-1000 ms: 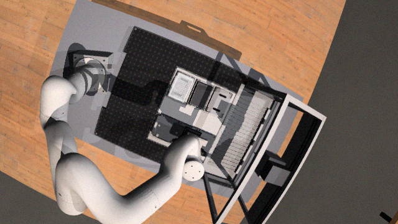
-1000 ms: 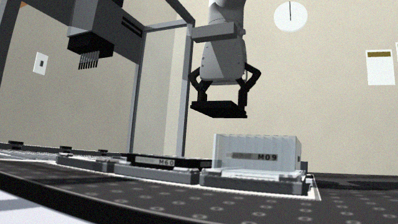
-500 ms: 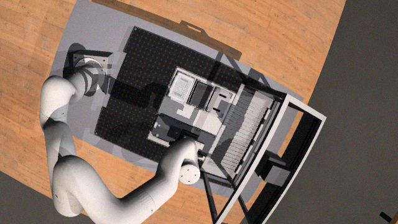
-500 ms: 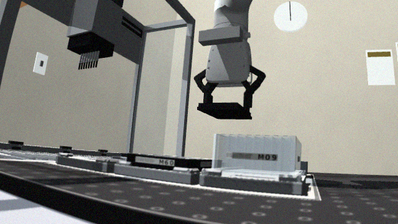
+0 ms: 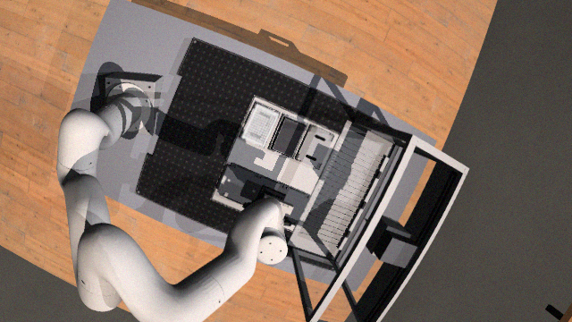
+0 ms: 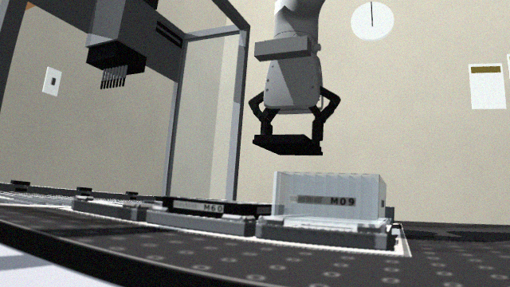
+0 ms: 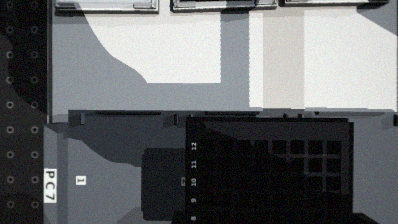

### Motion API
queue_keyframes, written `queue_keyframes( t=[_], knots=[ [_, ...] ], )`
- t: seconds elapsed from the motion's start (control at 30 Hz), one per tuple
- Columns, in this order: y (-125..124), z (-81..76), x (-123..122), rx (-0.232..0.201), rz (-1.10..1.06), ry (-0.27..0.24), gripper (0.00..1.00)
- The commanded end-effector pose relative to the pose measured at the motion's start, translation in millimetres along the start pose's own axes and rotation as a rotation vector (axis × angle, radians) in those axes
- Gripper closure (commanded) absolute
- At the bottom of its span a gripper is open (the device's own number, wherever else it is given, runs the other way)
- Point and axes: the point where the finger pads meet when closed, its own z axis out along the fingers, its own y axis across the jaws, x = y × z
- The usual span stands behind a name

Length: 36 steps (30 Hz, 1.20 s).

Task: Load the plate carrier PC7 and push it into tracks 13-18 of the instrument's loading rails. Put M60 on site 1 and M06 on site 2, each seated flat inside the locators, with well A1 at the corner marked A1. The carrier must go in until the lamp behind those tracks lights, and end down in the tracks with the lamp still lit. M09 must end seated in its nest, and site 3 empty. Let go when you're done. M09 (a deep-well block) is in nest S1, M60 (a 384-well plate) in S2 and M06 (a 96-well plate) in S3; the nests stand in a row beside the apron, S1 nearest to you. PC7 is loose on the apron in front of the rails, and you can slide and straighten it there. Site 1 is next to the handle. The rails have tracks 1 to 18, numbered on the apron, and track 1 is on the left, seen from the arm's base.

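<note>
My gripper [image 6: 288, 133] is shut on M06 [image 6: 288, 144], a dark 96-well plate, and holds it level high above the deck. In the wrist view M06 [image 7: 270, 170] hangs over the grey carrier PC7 [image 7: 50, 185], to the right of its site 1 mark [image 7: 80, 180]. In the overhead view my arm covers the gripper and part of the carrier [image 5: 250, 188]. The white deep-well block M09 [image 6: 327, 193] sits in nest S1. The dark plate M60 [image 6: 215, 207] lies in nest S2. Nest S3 [image 5: 317, 145] is empty.
The loading rails [image 5: 353, 188] lie under the instrument frame [image 5: 416, 201], past the carrier. A pipetting head [image 6: 115, 60] hangs from the frame. The nest row [image 7: 220, 5] runs along the top edge of the wrist view.
</note>
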Motion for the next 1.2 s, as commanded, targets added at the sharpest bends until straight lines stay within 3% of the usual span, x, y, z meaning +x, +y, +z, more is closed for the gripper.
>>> queue_keyframes(
  t=[0.0, 1.17],
  knots=[
    [1.2, 5.7, -0.1, -0.003, 0.0, 0.0, 1.0],
    [1.3, 57.4, -0.2, -0.003, 0.0, 0.0, 1.0]
  ],
)
